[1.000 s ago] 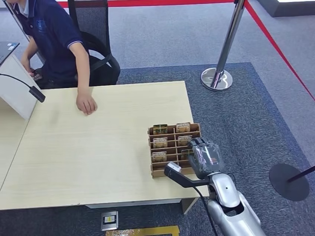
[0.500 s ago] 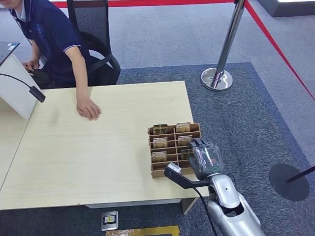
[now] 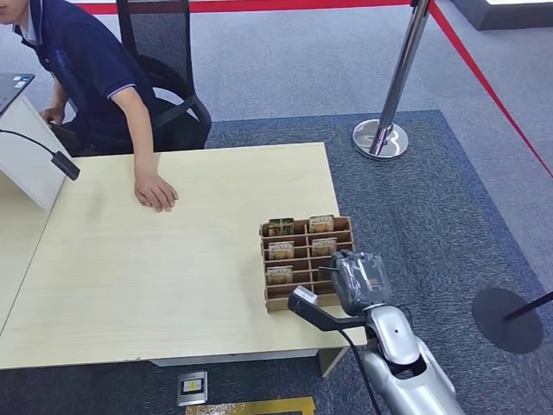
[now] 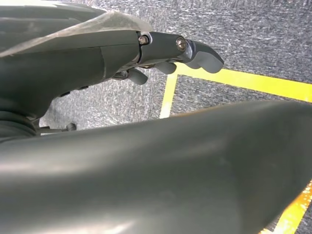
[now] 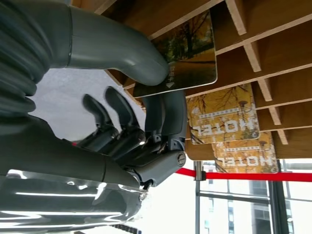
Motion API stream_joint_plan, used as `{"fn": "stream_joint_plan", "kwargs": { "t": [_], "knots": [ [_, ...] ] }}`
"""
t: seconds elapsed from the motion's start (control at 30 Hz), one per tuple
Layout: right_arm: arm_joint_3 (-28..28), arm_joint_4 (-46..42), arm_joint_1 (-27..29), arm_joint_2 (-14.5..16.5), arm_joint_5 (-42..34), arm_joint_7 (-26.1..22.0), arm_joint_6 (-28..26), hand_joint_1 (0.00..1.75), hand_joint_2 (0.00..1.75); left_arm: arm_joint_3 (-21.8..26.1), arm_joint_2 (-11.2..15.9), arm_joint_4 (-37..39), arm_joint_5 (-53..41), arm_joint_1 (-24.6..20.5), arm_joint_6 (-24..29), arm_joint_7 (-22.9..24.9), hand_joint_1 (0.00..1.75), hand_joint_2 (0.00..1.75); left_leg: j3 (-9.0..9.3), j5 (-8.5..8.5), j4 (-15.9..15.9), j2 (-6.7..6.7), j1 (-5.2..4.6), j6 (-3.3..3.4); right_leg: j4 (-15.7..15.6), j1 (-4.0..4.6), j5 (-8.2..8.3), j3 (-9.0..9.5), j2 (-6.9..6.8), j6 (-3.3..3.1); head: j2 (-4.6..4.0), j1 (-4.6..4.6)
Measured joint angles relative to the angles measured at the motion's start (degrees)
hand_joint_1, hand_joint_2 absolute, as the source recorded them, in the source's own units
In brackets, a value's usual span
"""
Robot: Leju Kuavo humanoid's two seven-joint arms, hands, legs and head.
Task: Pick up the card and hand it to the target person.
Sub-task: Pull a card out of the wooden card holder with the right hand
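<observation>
A wooden slotted rack (image 3: 307,259) stands near the table's front right corner with several yellow "HOTEL" cards (image 3: 281,251) in its slots. My right hand (image 3: 357,281) is at the rack's near right side. In the right wrist view its thumb (image 5: 121,48) and a finger pinch one card (image 5: 184,53) with an autumn-tree picture, which still sits in its slot; two more cards (image 5: 221,119) lie beyond. The person (image 3: 92,69) sits at the far left, one hand (image 3: 156,192) flat on the table. My left hand (image 4: 173,48) hangs over the carpet, holding nothing.
The light wooden table (image 3: 163,277) stretches left of the rack. A black microphone (image 3: 65,164) and a white stand lie at the far left. A chrome stanchion (image 3: 384,130) with red belt stands beyond the table, another base (image 3: 507,320) on the right.
My right hand has sunk slightly at the rack's near right side. The person has leaned slightly left, and their hand on the table has slid a little to the right.
</observation>
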Motion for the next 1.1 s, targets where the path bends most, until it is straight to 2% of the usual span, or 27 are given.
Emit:
{"fn": "stream_joint_plan", "kwargs": {
  "t": [0.3, 0.5, 0.73, 0.9, 0.97, 1.1],
  "knots": [
    [0.0, -2.8, 1.5, -0.3, 0.2, 0.3, -1.9, 1.75, 1.75, 0.0, 0.1, 0.0, 0.1, 0.2, -0.1, 0.0, 0.0, 0.0, 0.01, 0.01, 0.0, 0.0, 0.0, 0.0, 0.0, 0.0, 0.0, 0.0, 0.0, 0.0, 0.01, 0.01],
    [-0.6, -12.7, 5.9, -2.0, -0.6, 0.1, 0.1, 1.75, 1.75, 0.7, 0.1, 0.0, 0.9, 0.5, 0.2, -0.1, 0.0, 0.0, -0.03, 0.0, 0.0, 0.0, 0.0, 0.01, 0.0, 0.0, 0.0, -0.03, 0.0, 0.0, 0.01, 0.0],
    [-1.8, -24.5, 7.6, -4.5, -5.4, -4.5, 3.0, 1.75, 1.75, 1.5, 0.1, 0.1, 1.4, 0.5, 0.4, -0.4, 0.0, 0.0, -0.03, 0.0, 0.0, 0.0, -0.01, 0.01, 0.0, -0.01, 0.01, -0.02, 0.0, 0.0, 0.0, 0.01],
    [-0.7, -25.7, 2.1, -3.6, -8.3, -7.6, 2.5, 1.75, 1.75, 1.5, -0.1, 0.3, 1.0, 0.2, 0.2, -0.4, 0.0, 0.0, -0.07, 0.08, 0.0, 0.03, -0.01, 0.0, 0.0, -0.01, 0.09, -0.01, 0.0, -0.04, 0.0, 0.01],
    [1.1, -23.0, -2.7, -1.3, -9.1, -7.9, 2.0, 1.75, 1.75, 1.5, -0.4, 0.4, 0.8, -0.1, -0.1, -0.4, 0.0, 0.0, -0.06, 0.12, 0.0, 0.11, 0.0, -0.04, 0.1, 0.0, 0.14, -0.04, 0.01, -0.08, 0.0, 0.0],
    [6.1, -13.3, -13.4, 5.8, -9.9, -7.0, 0.7, 1.75, 1.75, 1.4, -0.8, 0.5, 0.6, -0.8, -0.2, -0.5, 0.0, 0.0, -0.04, 0.29, 0.0, 0.1, 0.03, -0.1, 0.2, 0.03, 0.18, -0.1, 0.02, -0.15, 0.01, -0.01]
  ]
}}
